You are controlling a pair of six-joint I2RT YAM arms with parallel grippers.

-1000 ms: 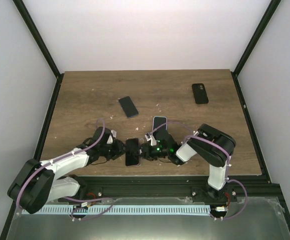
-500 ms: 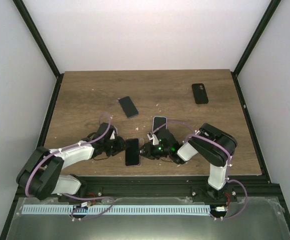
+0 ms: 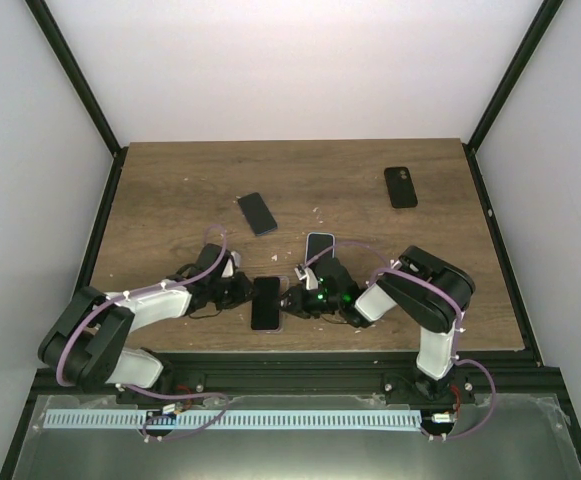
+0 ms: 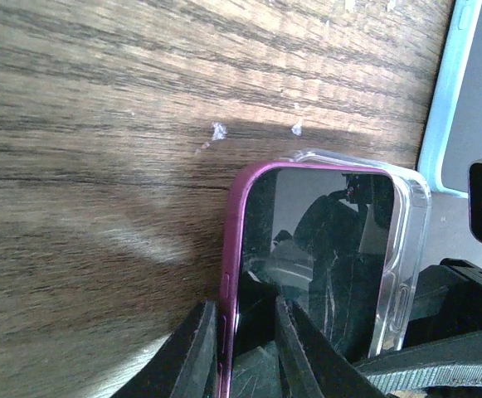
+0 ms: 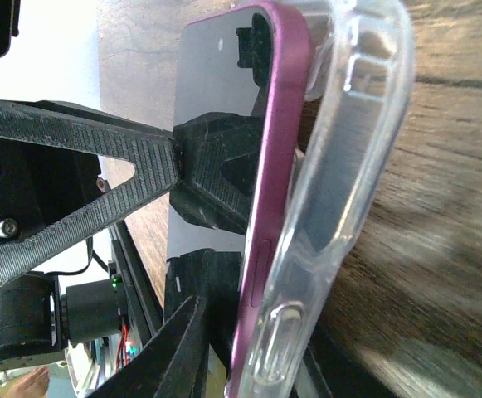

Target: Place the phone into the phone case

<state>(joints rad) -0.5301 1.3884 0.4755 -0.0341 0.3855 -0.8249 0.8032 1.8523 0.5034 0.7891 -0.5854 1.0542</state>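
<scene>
**Phone pinched between both grippers, case only half on**

You have the phone [image 3: 266, 303] low in the centre of the overhead view, lying on the table [image 3: 170, 190] with its long axis running up and down the frame. The left gripper [image 3: 242, 292] meets it from the left and the right gripper [image 3: 292, 300] from the right. Both touch it, so neither arm is nearer.

In the left wrist view the phone points up the frame, away from the fingers [image 4: 203, 348]. They stand narrow astride its pink left edge, one over the glass and one outside, so I read them as gripping the phone.

The case [image 5: 348, 166] lies along the phone's opposite edge. In the right wrist view its clear rim stands off the pink edge at the upper right and sits closer lower down. One right finger [image 5: 216, 178] presses on the glass; you cannot tell whether the other closes beneath.

In my judgement your next push goes sideways, across the short axis, driving the pink edge toward the clear rim.
</scene>
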